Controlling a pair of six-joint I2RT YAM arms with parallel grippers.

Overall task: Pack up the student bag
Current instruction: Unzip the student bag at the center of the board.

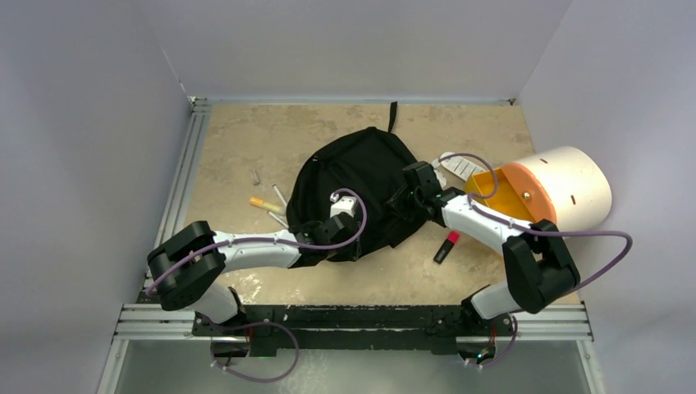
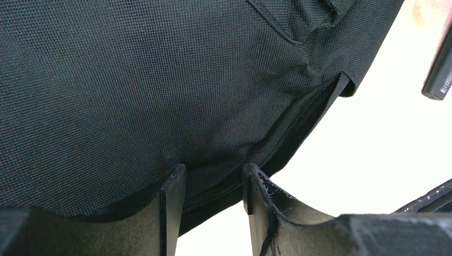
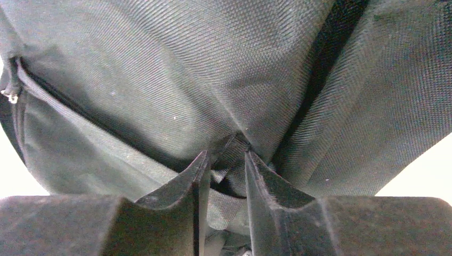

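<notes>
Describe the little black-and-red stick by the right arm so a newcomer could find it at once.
Find the student bag, the big black mound mid-table, and the right arm reaching it. On the near side of that arm, a short black stick with a red end lies alone. The other pens, orange and grey, lie left of the bag.

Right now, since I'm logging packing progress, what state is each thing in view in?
student bag, lying on the table
left claw, jaws astride the bag's zip edge, grip unclear
right claw, closing on a fold of the bag
cream-and-orange cylinder, on its side, right of the bag
red-and-black marker, loose on the table
pens, loose on the table, left of the bag
</notes>
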